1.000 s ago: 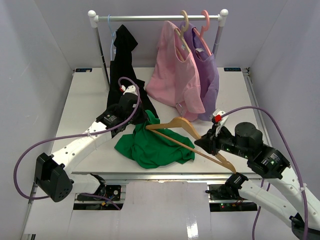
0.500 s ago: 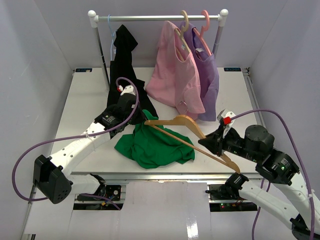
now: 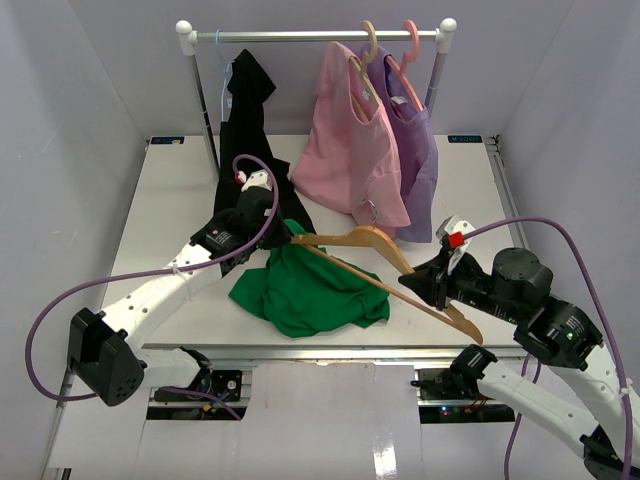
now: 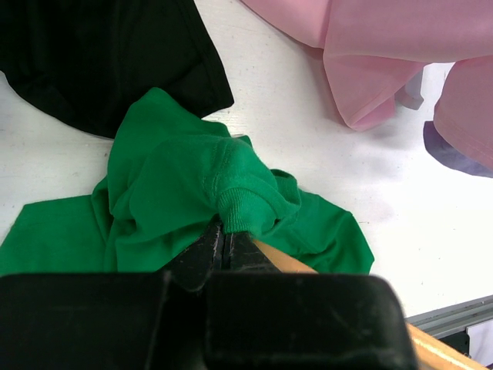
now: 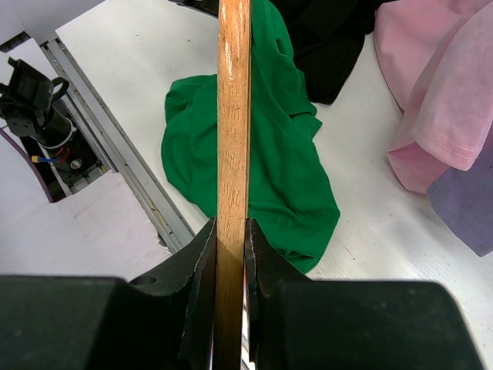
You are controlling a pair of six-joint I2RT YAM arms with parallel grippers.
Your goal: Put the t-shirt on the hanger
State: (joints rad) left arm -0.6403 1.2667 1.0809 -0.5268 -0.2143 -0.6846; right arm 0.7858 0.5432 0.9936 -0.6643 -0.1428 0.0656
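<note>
While the left tool [image 4: 223,237] pinches shut on the collar of the t-shirt [image 3: 300,295] heaped on the bench [image 3: 165,200], and the right tool [image 5: 231,231] clamps the hanger [image 3: 360,237] bar: feed hanger arm squarely into neck opening.

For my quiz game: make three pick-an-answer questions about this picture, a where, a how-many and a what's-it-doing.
1. Where is the green t-shirt? A on the table B on a chair C on the floor
2. How many clothes hang on the rail? A one B three C five
3. The right fingers are: A wide open B shut on the wooden hanger C shut on the t-shirt
Answers: 1 A, bunched on the white tabletop; 2 B, black garment, pink shirt, purple shirt; 3 B, both fingers press the wood.
</note>
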